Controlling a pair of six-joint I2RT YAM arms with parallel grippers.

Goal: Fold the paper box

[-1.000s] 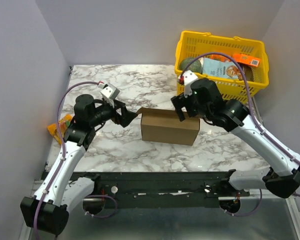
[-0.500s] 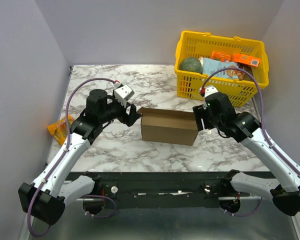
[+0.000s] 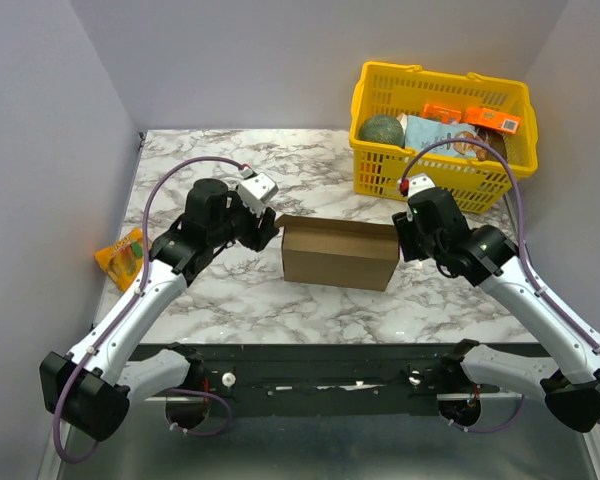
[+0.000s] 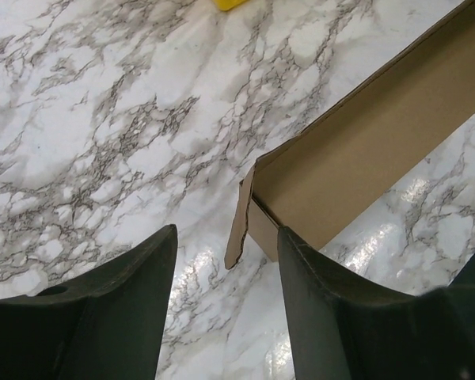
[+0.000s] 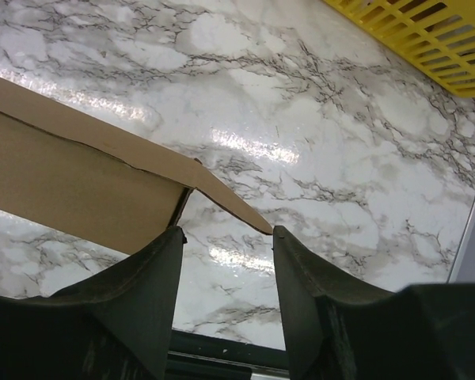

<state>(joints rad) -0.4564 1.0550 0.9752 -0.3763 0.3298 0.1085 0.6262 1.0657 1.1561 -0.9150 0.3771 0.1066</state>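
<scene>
While the cardboard box sits mid-tabletop, the left jaws straddle its left flap and the right jaws its right flap, both parted, clamping nothing.

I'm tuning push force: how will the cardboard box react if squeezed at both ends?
Probably light: the box looks like thin, empty cardboard, so it may slide on the glossy marble table. Its end flap hangs loose and would likely bend in easily.

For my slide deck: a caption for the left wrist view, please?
Left gripper, fingers apart, framing a loose end flap of the paper box on the marble table.
</scene>
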